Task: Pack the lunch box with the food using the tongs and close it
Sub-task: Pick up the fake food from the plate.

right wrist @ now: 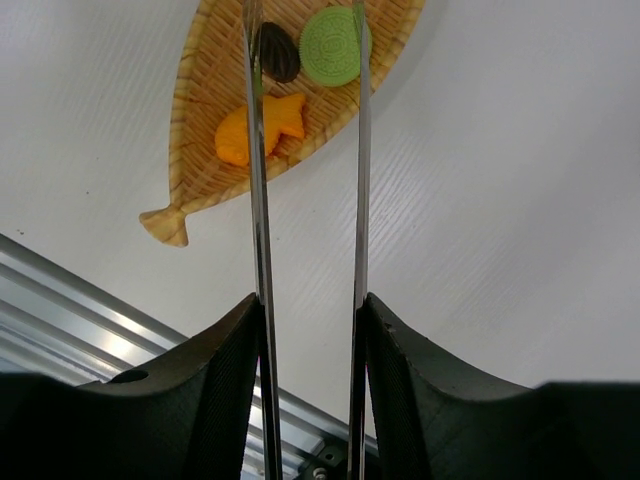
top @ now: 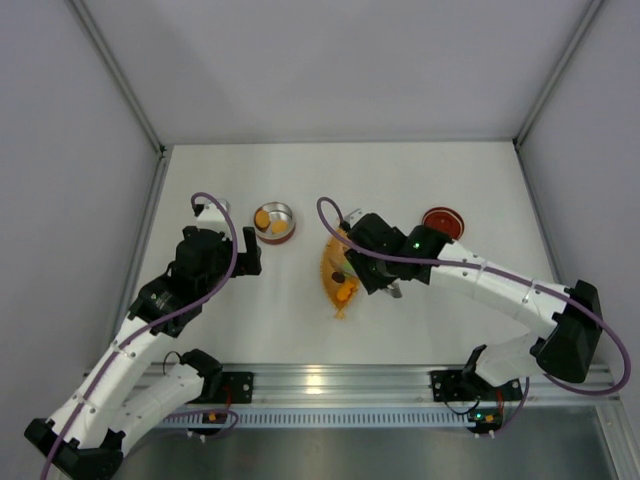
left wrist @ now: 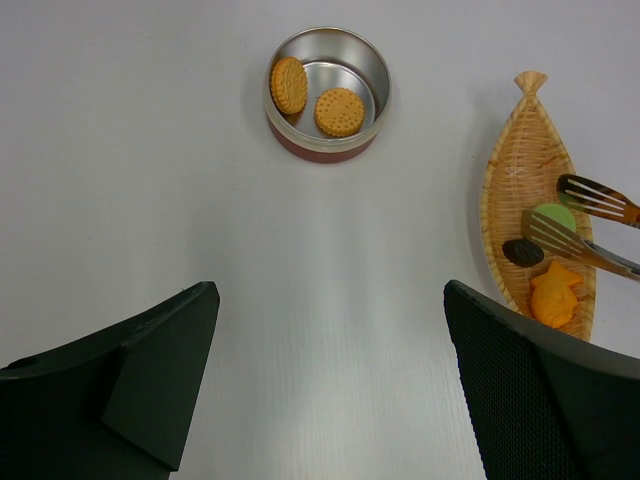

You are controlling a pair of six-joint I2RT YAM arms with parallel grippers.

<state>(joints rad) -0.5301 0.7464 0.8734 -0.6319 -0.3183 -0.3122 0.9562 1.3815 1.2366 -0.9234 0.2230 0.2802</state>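
The lunch box (left wrist: 322,150) stands open on the table with two yellow biscuits (left wrist: 340,112) inside; in the top view it is the round tin (top: 290,212). More food lies on the orange tray (left wrist: 520,150): a green round (right wrist: 330,45), a dark brown piece (right wrist: 280,50) and an orange piece (right wrist: 235,135). My right gripper (right wrist: 310,305) is shut on the tongs (right wrist: 258,200), whose two tips (left wrist: 590,195) straddle the green round. My left gripper (left wrist: 330,300) hangs open and empty over bare table, near side of the lunch box.
The red lid (top: 442,221) lies at the right, behind my right arm. The tray's tail (right wrist: 165,225) points toward the aluminium rail (top: 320,385) at the table's near edge. Grey walls close in the table on three sides.
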